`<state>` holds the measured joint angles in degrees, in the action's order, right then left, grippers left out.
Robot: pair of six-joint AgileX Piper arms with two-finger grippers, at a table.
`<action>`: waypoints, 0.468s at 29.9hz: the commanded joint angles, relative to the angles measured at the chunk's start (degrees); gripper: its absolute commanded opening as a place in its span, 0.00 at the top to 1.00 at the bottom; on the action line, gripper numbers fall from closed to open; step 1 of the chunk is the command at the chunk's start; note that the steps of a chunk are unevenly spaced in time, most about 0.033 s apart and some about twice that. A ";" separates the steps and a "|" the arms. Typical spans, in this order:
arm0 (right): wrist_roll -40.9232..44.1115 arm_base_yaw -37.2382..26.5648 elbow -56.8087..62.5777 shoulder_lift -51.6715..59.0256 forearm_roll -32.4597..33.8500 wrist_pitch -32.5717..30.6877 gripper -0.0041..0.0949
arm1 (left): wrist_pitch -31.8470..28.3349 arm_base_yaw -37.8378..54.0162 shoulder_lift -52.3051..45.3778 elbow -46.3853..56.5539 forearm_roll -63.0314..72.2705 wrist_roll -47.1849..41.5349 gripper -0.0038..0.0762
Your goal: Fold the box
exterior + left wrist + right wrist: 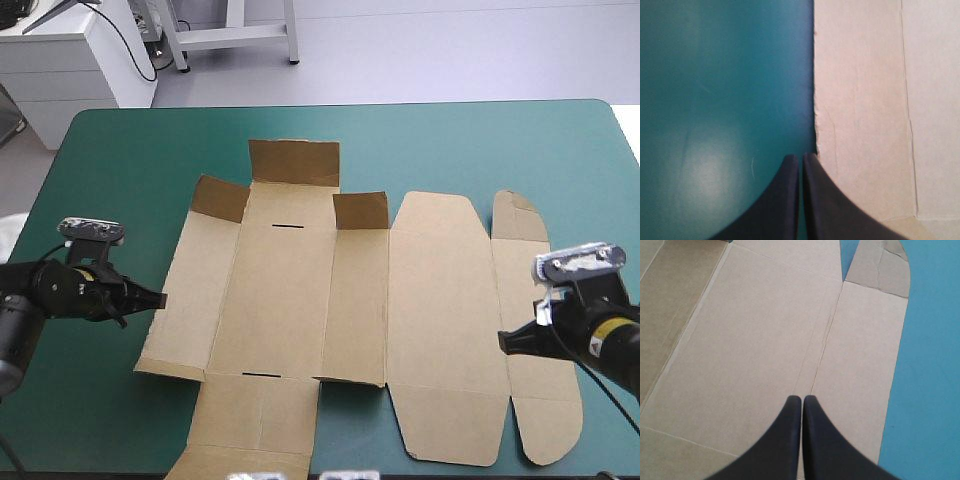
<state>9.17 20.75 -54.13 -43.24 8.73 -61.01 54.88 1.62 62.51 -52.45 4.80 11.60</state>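
The brown box (350, 300) lies spread out as a flat sheet across the middle of the teal-green table (110, 160). Three short flaps (293, 160) on its far side stand raised. My left gripper (155, 298) is shut and hovers above the table, just off the sheet's left edge. In the left wrist view its tip (801, 159) almost touches that edge of the box (865, 110). My right gripper (505, 343) is shut and hovers over the right-hand panels. In the right wrist view it (802, 400) points along a crease of the box (755, 330), near the rounded tab (880, 270).
The box's near flap (255, 430) reaches the table's front edge. Teal-green cover shows between the sheet and the far edge (450, 140), and in a strip along the right edge (600, 200).
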 commanded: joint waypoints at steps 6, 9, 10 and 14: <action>1.47 -0.24 4.76 10.20 1.53 -0.79 0.96 | 10.88 11.19 13.99 -9.14 19.49 14.98 0.93; 1.73 -0.24 5.12 12.65 1.53 -2.61 0.96 | 18.74 16.66 19.28 -12.01 30.52 21.00 0.93; 2.08 -0.24 5.12 13.25 1.53 -3.11 0.96 | 19.42 17.70 20.96 -12.61 33.32 22.92 0.93; 2.08 -0.24 5.12 15.25 1.53 -6.16 0.96 | 19.42 18.18 24.74 -12.94 31.00 24.02 0.93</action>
<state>11.28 20.75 -47.74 -28.74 9.14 -67.81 68.83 19.47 87.12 -63.56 33.79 33.72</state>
